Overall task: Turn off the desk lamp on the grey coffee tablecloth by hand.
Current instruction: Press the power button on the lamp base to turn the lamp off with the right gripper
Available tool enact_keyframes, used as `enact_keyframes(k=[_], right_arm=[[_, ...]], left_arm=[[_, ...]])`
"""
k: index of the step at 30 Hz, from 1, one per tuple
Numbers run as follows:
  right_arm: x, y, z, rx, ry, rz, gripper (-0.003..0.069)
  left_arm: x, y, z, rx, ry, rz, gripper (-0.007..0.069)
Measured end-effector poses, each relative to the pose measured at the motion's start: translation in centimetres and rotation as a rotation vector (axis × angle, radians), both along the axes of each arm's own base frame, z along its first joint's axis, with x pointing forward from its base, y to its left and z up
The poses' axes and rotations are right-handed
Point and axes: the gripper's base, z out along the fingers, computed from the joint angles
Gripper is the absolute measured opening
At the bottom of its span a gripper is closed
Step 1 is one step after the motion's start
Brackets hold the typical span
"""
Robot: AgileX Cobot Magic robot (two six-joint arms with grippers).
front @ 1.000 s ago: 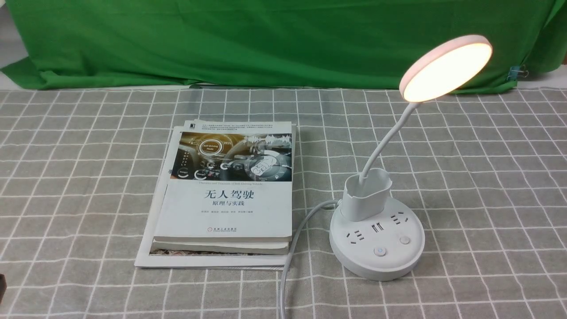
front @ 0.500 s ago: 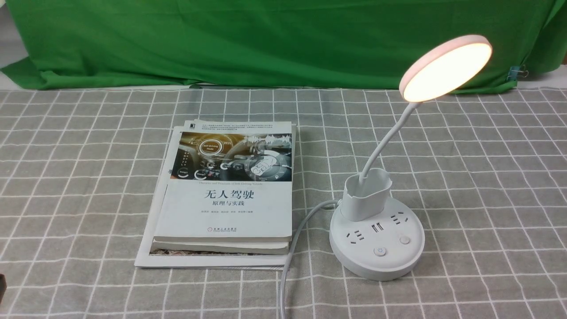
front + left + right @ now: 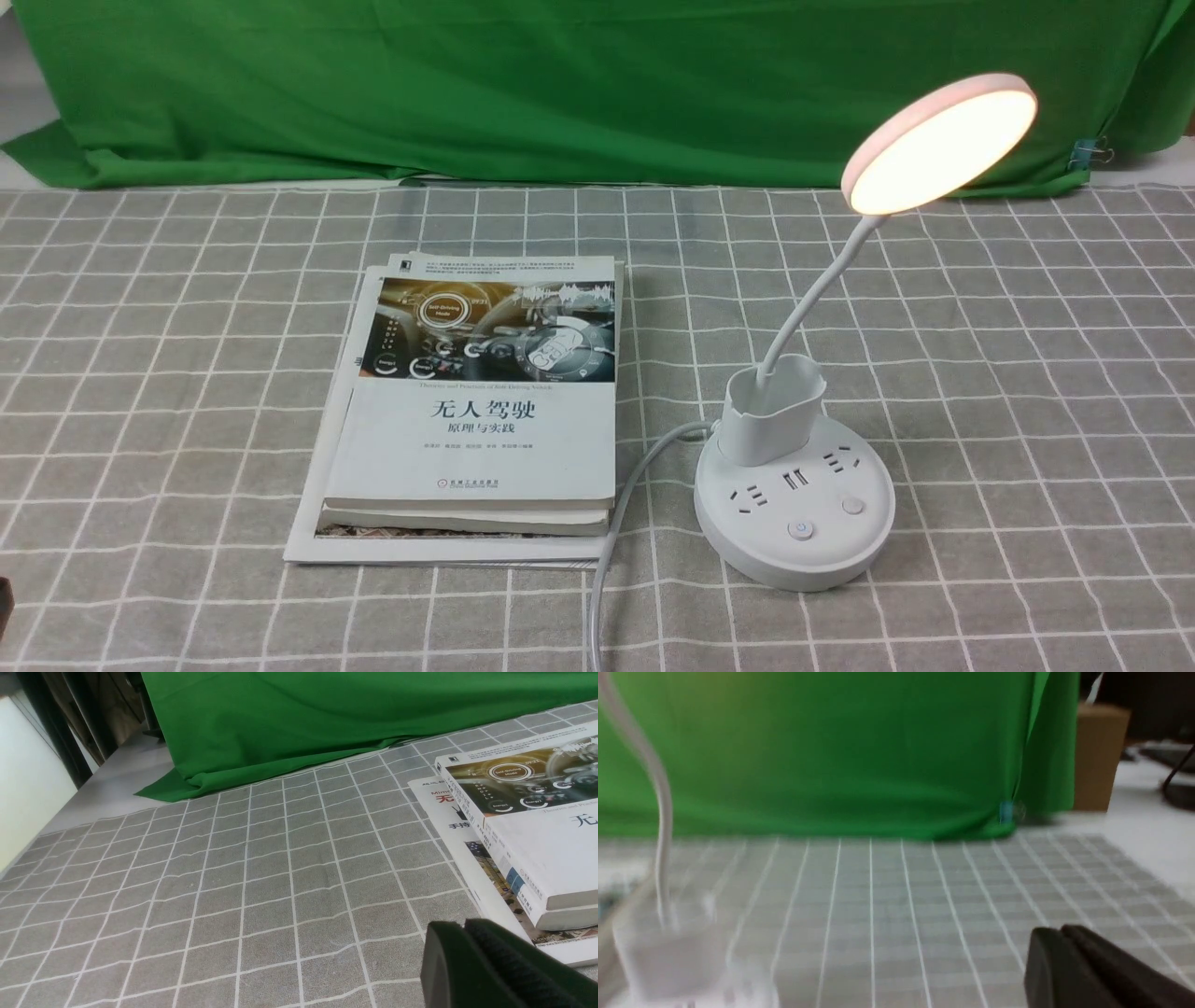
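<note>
No change in my front feed: lamp (image 3: 810,551) lit, right of the books (image 3: 476,429), so switch-off's pending; left gripper (image 3: 460,926) and right gripper (image 3: 1059,931) both have fingertips together.

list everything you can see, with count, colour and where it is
desk lamp: one, white, lit, right of the books
power cable: one, pale grey, between books and lamp
books: stack, mostly white covers, left of the lamp
coffee tablecloth: one, grey with white grid, under books and lamp
backdrop cloth: one, green, behind
binder clip: one, blue, backdrop's lower right
cardboard box: one, brown, beyond backdrop
pincers: two, black, one per wrist view
</note>
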Motion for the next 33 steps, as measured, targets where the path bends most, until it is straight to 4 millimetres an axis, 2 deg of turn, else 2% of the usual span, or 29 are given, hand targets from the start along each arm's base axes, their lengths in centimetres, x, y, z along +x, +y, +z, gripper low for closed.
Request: enact_keyframes(k=[7,13,16,21,25,28,33], right_arm=[[-0.3,-0.3,1.7,0.185,-0.199,-0.003,0.0055],[-0.3,-0.3,1.6,0.242,-0.191,0.008,0.0055],[0.3,-0.2,1.1,0.293,-0.085,0.013,0.0055],[1.3,-0.1,3.3,0.31,0.023,0.015,0.0055],[3.1,0.0,4.6,0.315,0.152,0.008,0.0055],[4.6,0.0,4.7,0.314,0.247,-0.003,0.0055],[6.4,-0.1,4.0,0.286,0.312,-0.02,0.0055]], left_arm=[[0.0,0.0,0.0,0.0,0.0,0.0,0.0019],[0.0,0.0,0.0,0.0,0.0,0.0,0.0019],[0.0,0.0,0.0,0.0,0.0,0.0,0.0019],[0.0,0.0,0.0,0.0,0.0,0.0,0.0019],[0.0,0.0,0.0,0.0,0.0,0.0,0.0019],[0.0,0.0,0.0,0.001,0.0,0.0,0.0019],[0.0,0.0,0.0,0.0,0.0,0.0,0.0019]])
